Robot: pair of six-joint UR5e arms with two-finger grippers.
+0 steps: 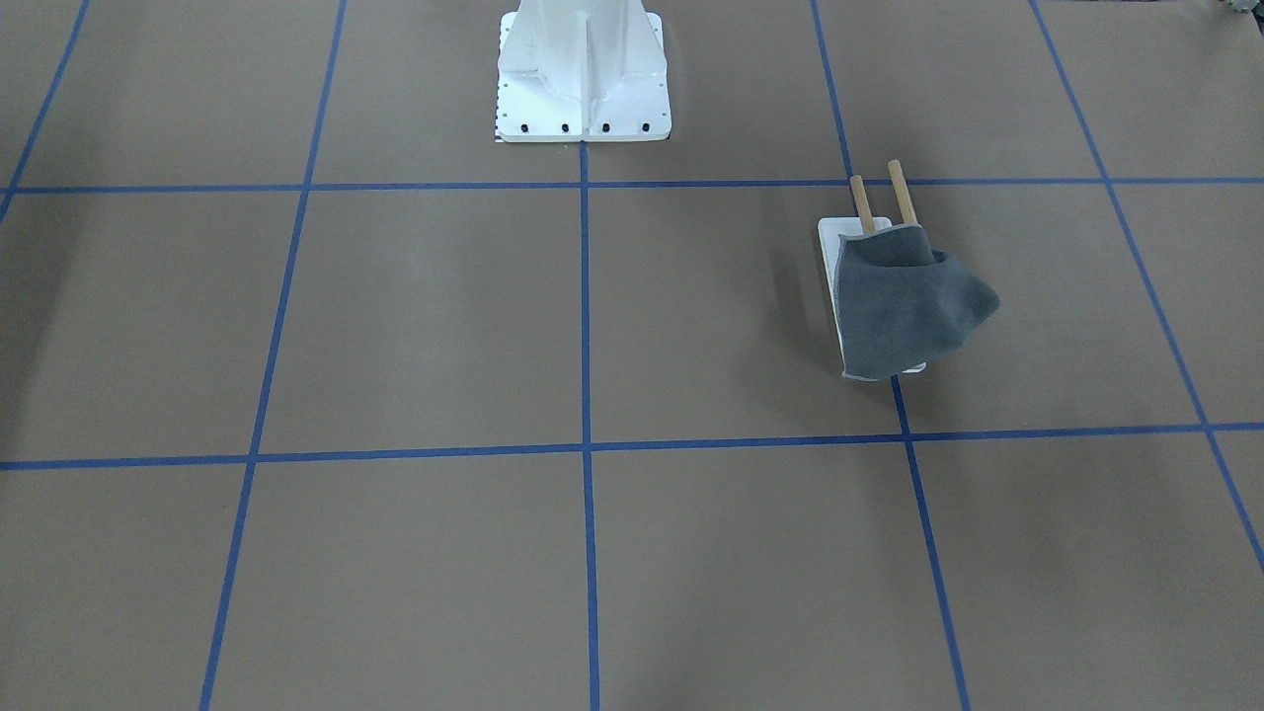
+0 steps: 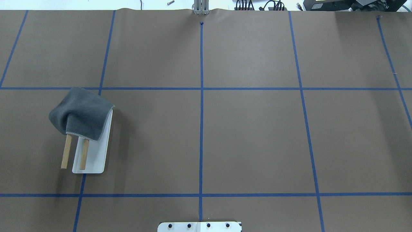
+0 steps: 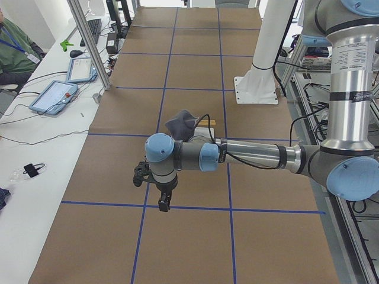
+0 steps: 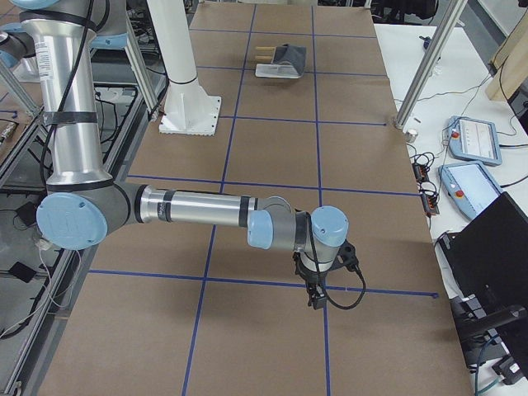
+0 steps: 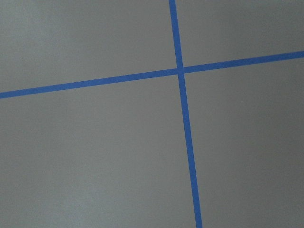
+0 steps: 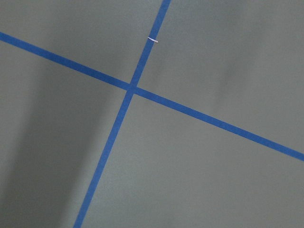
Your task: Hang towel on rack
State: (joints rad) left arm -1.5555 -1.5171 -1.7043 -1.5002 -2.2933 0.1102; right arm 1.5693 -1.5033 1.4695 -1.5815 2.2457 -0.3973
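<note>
The dark grey towel is draped over the far half of the rack's two wooden dowels, bunched toward one side. The rack's white base lies on the brown table at the robot's left. The towel covers the bracket end. In the exterior left view the left gripper points down over the table, well away from the towel; I cannot tell if it is open. In the exterior right view the right gripper points down far from the towel; I cannot tell its state.
The large white bolted pedestal stands at the robot's side of the table. Blue tape lines grid the brown table. Both wrist views show only table and tape. Tablets and a person sit along the side bench.
</note>
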